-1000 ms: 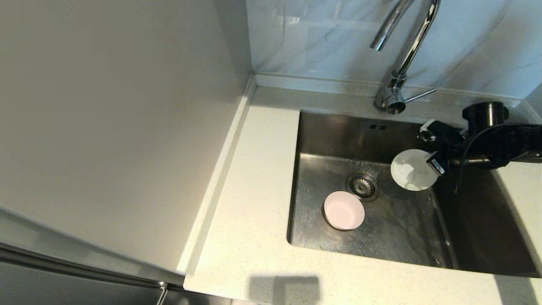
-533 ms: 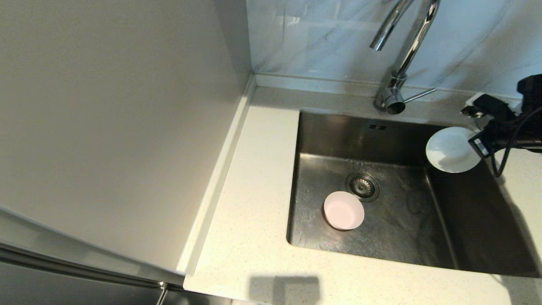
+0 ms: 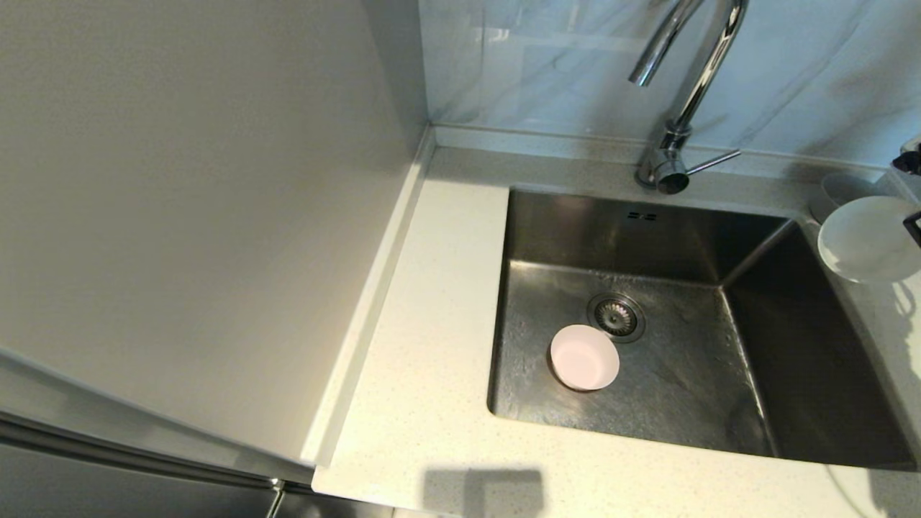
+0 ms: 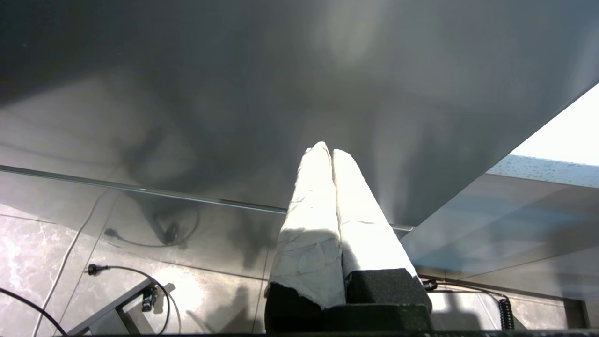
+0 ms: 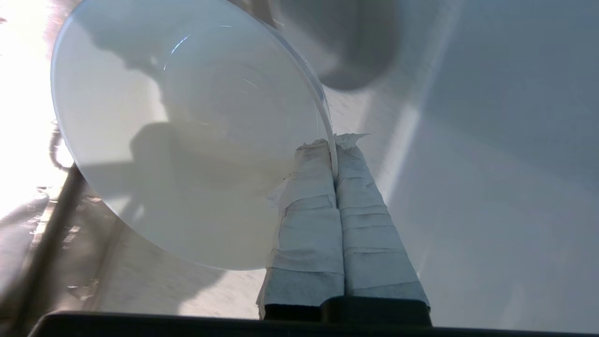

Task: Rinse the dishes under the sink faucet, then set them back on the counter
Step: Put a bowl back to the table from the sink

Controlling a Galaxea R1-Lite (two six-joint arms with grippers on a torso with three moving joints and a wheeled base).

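While the pale pink round bowl (image 3: 584, 357) sits upright on the floor of the deep square brushed stainless steel sink (image 3: 813, 374), just beside the round drain strainer (image 3: 616, 316) and toward the near-left of it, the white round bowl (image 3: 867, 239) hangs at the far right edge of the head view, over the off-white speckled stone table (image 3: 424, 403) just past the sink's right rim. Only a sliver of the right claw (image 5: 336, 154) shows there, dark against the bowl's right side. From the right wrist view the matter is plain: the two tape-wrapped fingers (image 5: 311, 210) are pressed together on the rim of the white round bowl (image 5: 187, 135), one inside and one outside the wall, so the bowl is pinched and carried tilted, its hollow turned toward the camera. Behind it, near the low raised back edge, a third light grey-white bowl (image 3: 842, 191) stands on the table, partly hidden by the held one.

At the back of the sink rises the tall shiny chrome gooseneck faucet (image 3: 694, 79), its thin side lever (image 3: 714, 161) pointing right; two small overflow slots (image 3: 642, 215) mark the rear wall below it.

Away from the sink, the left claw (image 4: 331, 152) is parked low beside a dark cabinet panel (image 4: 234, 93), its white-wrapped fingers closed against each other and holding nothing, with marble-look floor tiles (image 4: 56, 262) and cables (image 4: 131, 271) beneath.
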